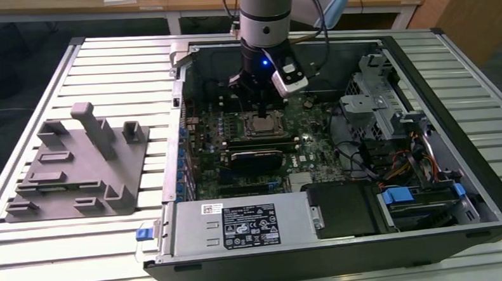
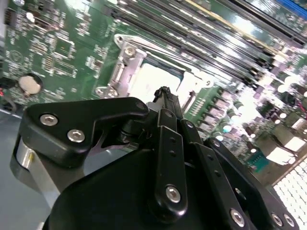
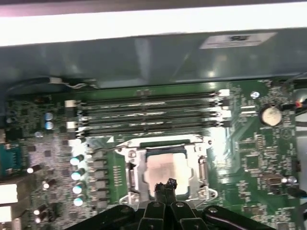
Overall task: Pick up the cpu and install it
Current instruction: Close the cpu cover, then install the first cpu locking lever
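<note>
One robot arm reaches down into an open computer case (image 1: 482,194) that lies on a slatted table (image 1: 112,64). In both wrist views its gripper (image 3: 165,184) (image 2: 163,92) hangs low over the green motherboard (image 3: 249,153), with the two black fingers clenched together and nothing visible between them. The cpu (image 3: 163,167) (image 2: 151,81) lies flat inside the metal socket frame (image 3: 130,175), pale top up, right under the fingertips. Whether the tips touch it is unclear. Beside the socket run four long memory slots (image 3: 148,115). A grey tray (image 1: 75,180) with upright posts sits on the table, well apart from the case. The chip looks thin, light and rigid, with a smooth, probably slippery top and a likely delicate underside. Opposite side edges seem the safest place to grip, though the frame crowds them.
</note>
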Tool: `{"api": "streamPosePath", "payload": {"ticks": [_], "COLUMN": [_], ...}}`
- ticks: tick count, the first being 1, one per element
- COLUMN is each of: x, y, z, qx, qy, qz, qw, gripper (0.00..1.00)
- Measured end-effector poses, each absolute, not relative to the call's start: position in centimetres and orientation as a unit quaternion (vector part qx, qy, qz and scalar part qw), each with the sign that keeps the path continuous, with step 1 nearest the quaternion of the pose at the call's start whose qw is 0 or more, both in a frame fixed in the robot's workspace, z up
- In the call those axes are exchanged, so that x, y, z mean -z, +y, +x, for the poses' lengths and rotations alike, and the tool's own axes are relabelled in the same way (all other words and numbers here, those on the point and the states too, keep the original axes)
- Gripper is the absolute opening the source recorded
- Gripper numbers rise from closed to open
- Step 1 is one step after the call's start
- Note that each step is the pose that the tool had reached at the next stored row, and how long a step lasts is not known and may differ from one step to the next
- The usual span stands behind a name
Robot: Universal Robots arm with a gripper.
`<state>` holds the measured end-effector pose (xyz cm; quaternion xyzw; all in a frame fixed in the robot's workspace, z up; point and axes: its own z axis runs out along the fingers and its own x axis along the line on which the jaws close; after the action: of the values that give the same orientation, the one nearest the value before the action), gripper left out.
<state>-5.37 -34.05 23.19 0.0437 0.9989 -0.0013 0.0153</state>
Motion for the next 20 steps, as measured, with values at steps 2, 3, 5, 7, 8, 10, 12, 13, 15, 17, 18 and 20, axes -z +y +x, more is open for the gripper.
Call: {"api": "streamPosePath", "payload": {"ticks": [2, 3, 5, 7, 8, 10, 12, 13, 15, 17, 18, 20], "x": [-23.19, -23.19, -23.20, -23.21, -23.27, -23.46, -23.56, -23.56, -23.60, -23.63, -23.63, -23.64], "y": [-34.04, -34.04, -34.04, -34.03, -34.03, -34.03, -34.03, -34.03, -34.03, -34.03, -34.03, -34.03], "z": [-4.89, -4.67, -4.41, -4.40, -4.40, -4.39, -4.39, -4.39, -4.39, -4.39, -4.39, -4.39], "qx": [0.001, 0.001, 0.001, 0.001, 0.001, 0.001, 0.001, 0.001, 0.001, 0.001, 0.001, 0.001], "qy": [0.999, 0.999, 0.999, 0.999, 0.999, 0.999, 0.999, 0.999, 0.999, 0.999, 0.999, 0.999], "qz": [0.044, 0.044, 0.044, 0.044, 0.044, 0.044, 0.044, 0.044, 0.044, 0.044, 0.044, 0.044], "qw": [0.015, 0.015, 0.015, 0.015, 0.015, 0.015, 0.015, 0.015, 0.015, 0.015, 0.015, 0.015], "gripper": [0.11, 0.11, 0.11, 0.11, 0.11, 0.11, 0.11, 0.11, 0.11, 0.11, 0.11, 0.11]}}
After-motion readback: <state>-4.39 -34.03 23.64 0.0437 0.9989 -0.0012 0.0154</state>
